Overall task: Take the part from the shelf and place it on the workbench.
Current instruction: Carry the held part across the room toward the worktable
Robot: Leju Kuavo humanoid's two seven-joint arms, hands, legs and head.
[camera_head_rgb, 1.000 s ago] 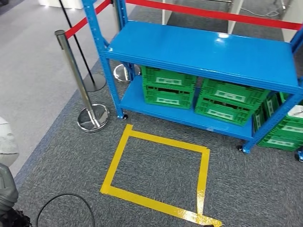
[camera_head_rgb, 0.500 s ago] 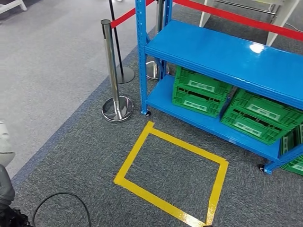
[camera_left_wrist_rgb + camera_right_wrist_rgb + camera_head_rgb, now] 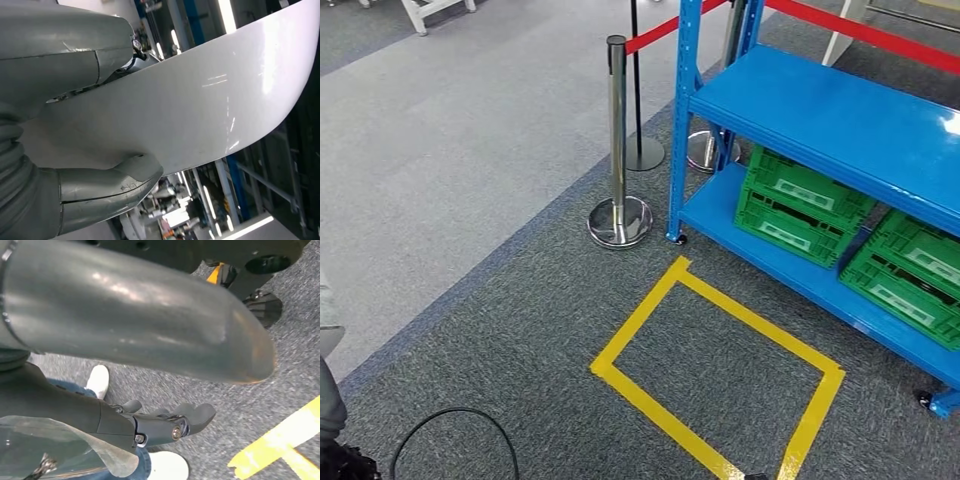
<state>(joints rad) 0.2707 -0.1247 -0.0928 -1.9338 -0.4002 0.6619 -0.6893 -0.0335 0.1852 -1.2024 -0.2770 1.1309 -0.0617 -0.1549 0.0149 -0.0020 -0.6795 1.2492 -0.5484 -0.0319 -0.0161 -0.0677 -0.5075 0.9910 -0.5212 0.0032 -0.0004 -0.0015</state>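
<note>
The part [image 3: 211, 100] is a broad, smooth, glossy white piece with a curved, rounded edge, catching streaks of light on its surface. In the left wrist view the left robot hand [image 3: 75, 125] is clamped on it: the thick grey thumb [image 3: 113, 185] presses one face and the grey fingers [image 3: 75, 55] lie across the other, so the part sits between them and reaches far beyond the hand. In the head view a pale sliver of it shows at the left edge, low beside the robot's body, well apart from the shelf.

The right robot hand [image 3: 170, 422] hangs over the grey carpet [image 3: 294, 365], its dark fingers stretched out side by side with nothing in them. Near it are a person's white shoes [image 3: 99, 380] and a strip of yellow tape [image 3: 279, 440].

Ahead stands the blue shelf [image 3: 848, 120], its upper board bare, with green crates [image 3: 803, 205] on the lower board. A yellow taped rectangle [image 3: 712, 380] marks the floor before it, a chrome post [image 3: 618, 140] with red belt just beside the shelf's corner.
</note>
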